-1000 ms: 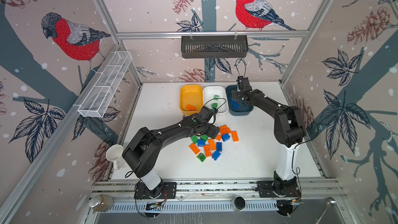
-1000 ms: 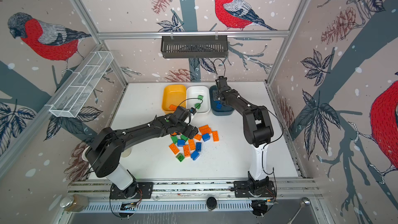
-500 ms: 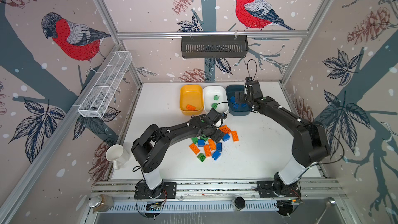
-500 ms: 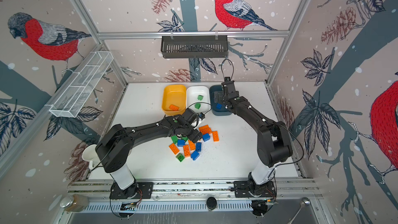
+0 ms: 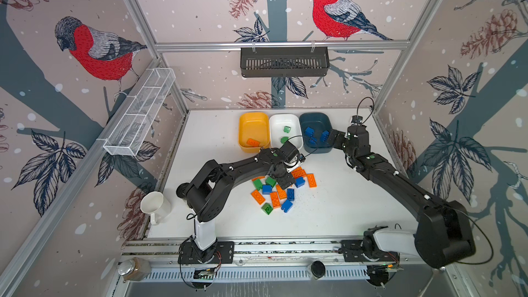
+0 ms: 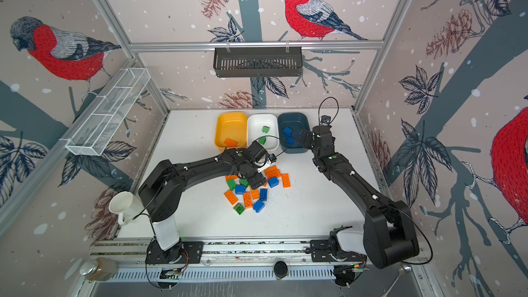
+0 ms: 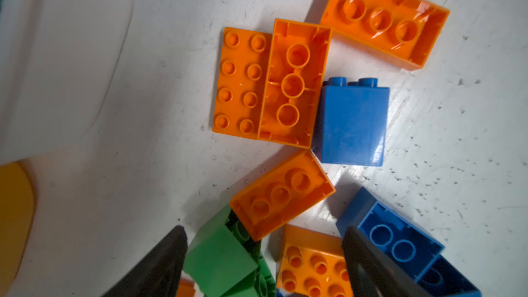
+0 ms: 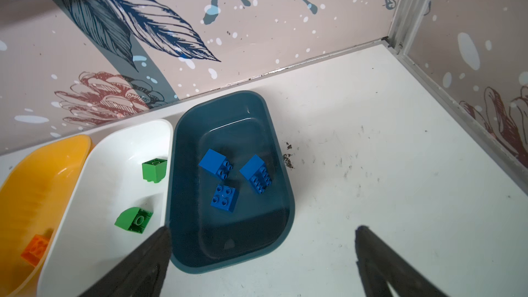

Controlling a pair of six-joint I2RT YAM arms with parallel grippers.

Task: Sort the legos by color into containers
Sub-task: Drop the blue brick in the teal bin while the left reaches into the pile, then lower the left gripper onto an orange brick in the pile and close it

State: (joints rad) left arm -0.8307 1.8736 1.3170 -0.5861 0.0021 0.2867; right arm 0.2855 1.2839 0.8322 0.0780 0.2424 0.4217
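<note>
The legos (image 5: 278, 192) lie in a mixed orange, green and blue pile mid-table. My left gripper (image 5: 283, 180) hangs open low over the pile. In the left wrist view a green brick (image 7: 223, 255) and an orange brick (image 7: 311, 264) lie between its fingers (image 7: 160, 267), ungripped. The containers stand at the back: a yellow tub (image 5: 253, 124) with one orange brick (image 8: 35, 250), a white tub (image 5: 281, 121) with two green bricks (image 8: 154, 169), and a teal tub (image 5: 315, 121) with three blue bricks (image 8: 224, 198). My right gripper (image 5: 331, 139) is open and empty at the teal tub's right edge.
A white mug (image 5: 154, 205) stands at the table's left front. A white wire tray (image 5: 140, 115) hangs on the left wall and a black slotted basket (image 5: 284, 61) on the back rail. The right arm (image 5: 394, 178) stretches across the table's right side.
My right gripper has opened wider and drawn back from above the teal tub to its right edge. My left gripper has shifted slightly to the right and front over the pile.
</note>
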